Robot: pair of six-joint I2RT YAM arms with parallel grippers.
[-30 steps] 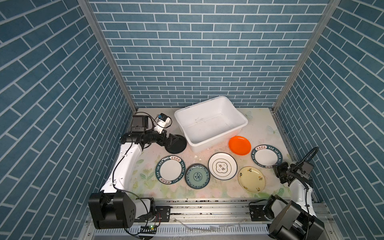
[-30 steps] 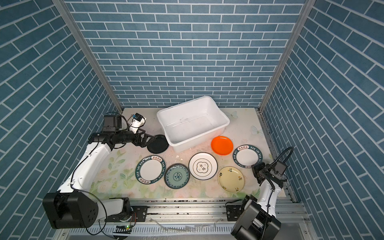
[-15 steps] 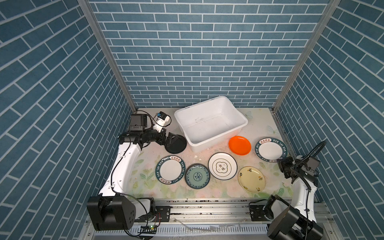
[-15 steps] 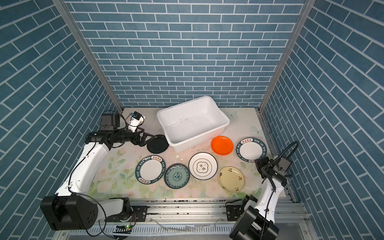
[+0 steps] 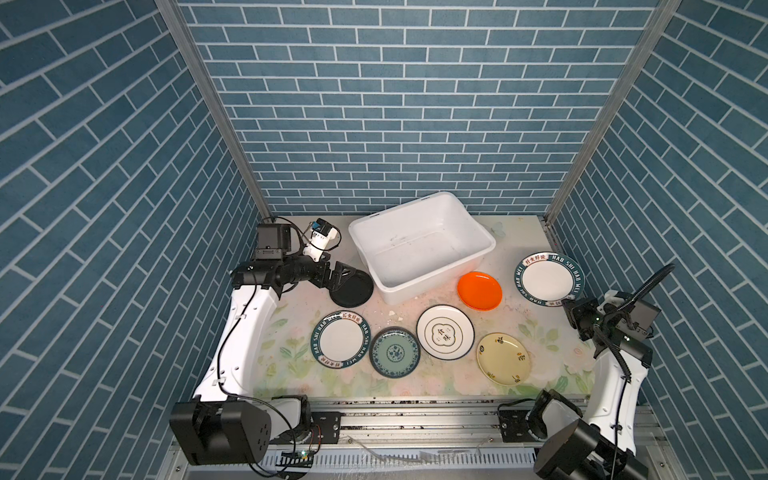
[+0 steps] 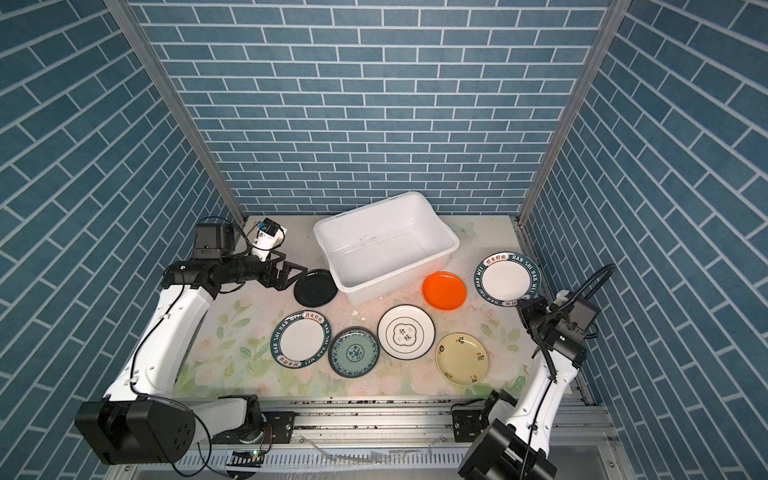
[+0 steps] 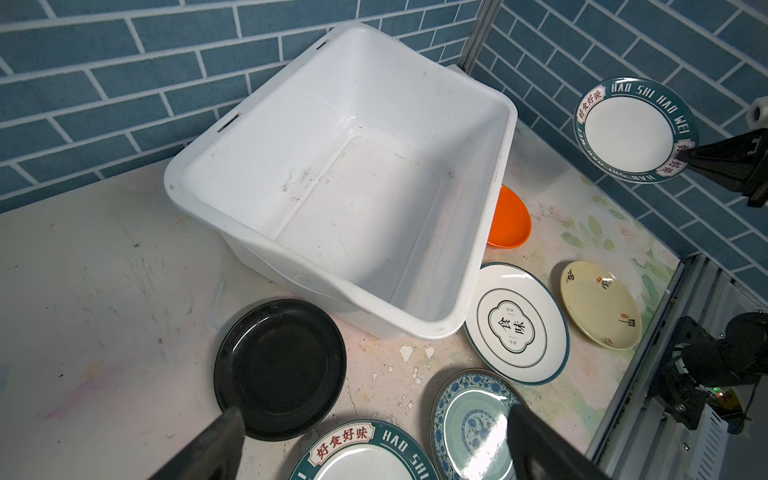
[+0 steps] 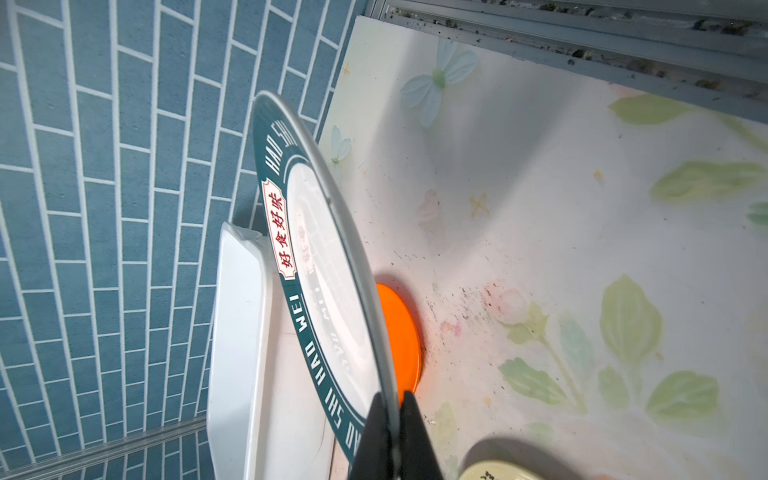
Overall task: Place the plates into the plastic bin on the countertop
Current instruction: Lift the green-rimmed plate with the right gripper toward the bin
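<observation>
Right gripper (image 8: 392, 399) pinches lettered-rim plate (image 5: 549, 280) aloft; next, likely swing it over the plastic bin (image 5: 399, 291) ahead. Left gripper (image 7: 374, 415) gapes wide.

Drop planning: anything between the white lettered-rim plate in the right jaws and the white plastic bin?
Only another plate. The lettered-rim plate hangs above the countertop; the orange round plate lies flat under its path to the plastic bin.

Left arm's stretched forward and level, left gripper (image 5: 343, 277) spread wide. Right arm's propped upright, right gripper (image 8: 392, 401) pinching the lettered plate (image 5: 548, 280) by the rim at its fingertips.
</observation>
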